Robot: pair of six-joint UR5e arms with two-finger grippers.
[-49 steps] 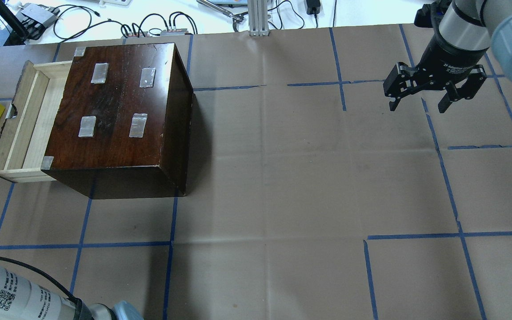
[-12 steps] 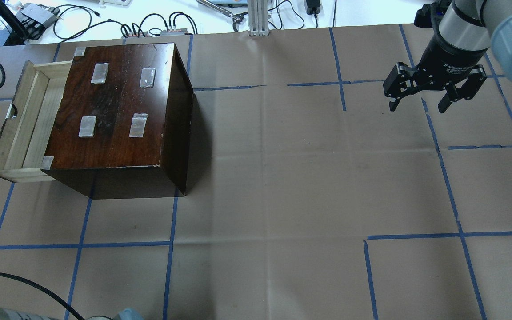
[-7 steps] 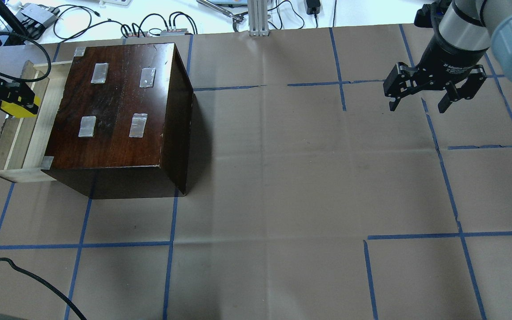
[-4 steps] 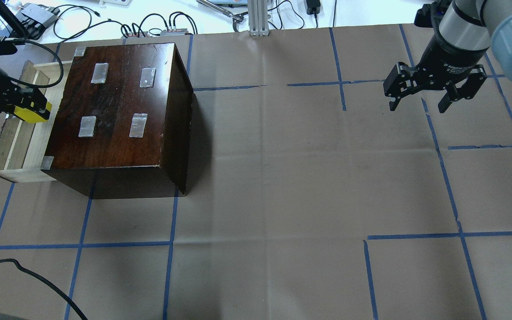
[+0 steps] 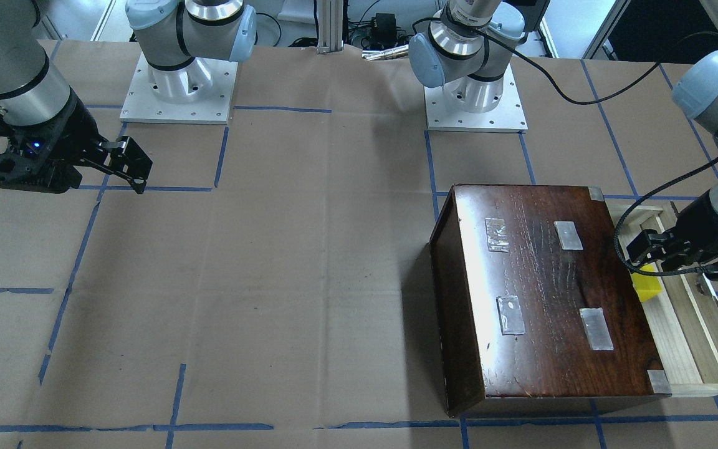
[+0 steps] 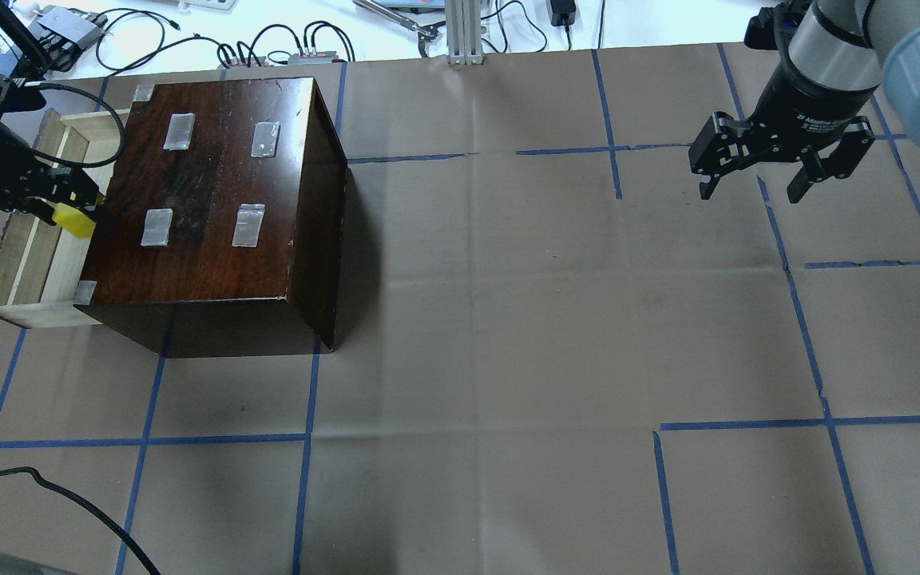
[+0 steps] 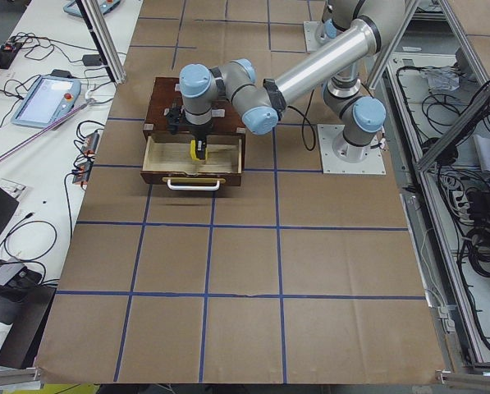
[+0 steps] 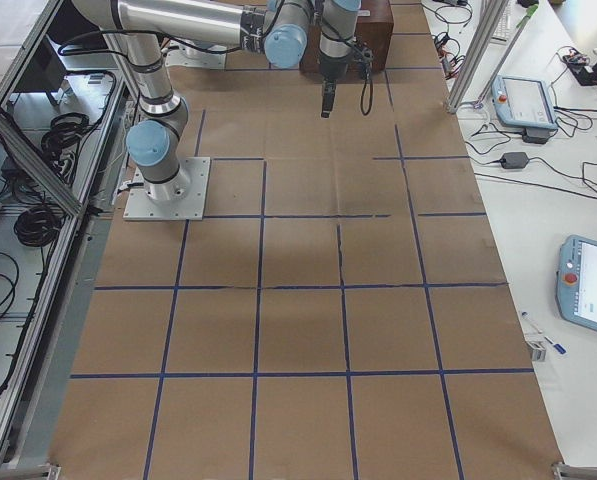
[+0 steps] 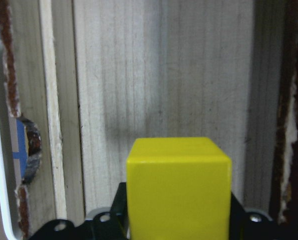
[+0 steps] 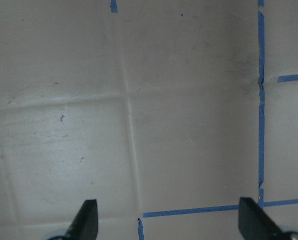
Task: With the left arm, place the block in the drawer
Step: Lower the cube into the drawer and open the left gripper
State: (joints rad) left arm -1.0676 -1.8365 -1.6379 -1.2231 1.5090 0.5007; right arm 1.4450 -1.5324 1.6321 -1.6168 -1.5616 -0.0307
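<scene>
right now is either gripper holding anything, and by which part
The left gripper holds the yellow block, pinched by two opposite sides, above the open drawer. The right gripper is open and holds nothing.

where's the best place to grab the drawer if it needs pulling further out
Take the white bar handle on the front panel of the drawer, coming from the side facing away from the dark box. The bar stands off the panel with a gap behind it, so fingers could likely close across it. The left gripper is occupied with the block.
</scene>
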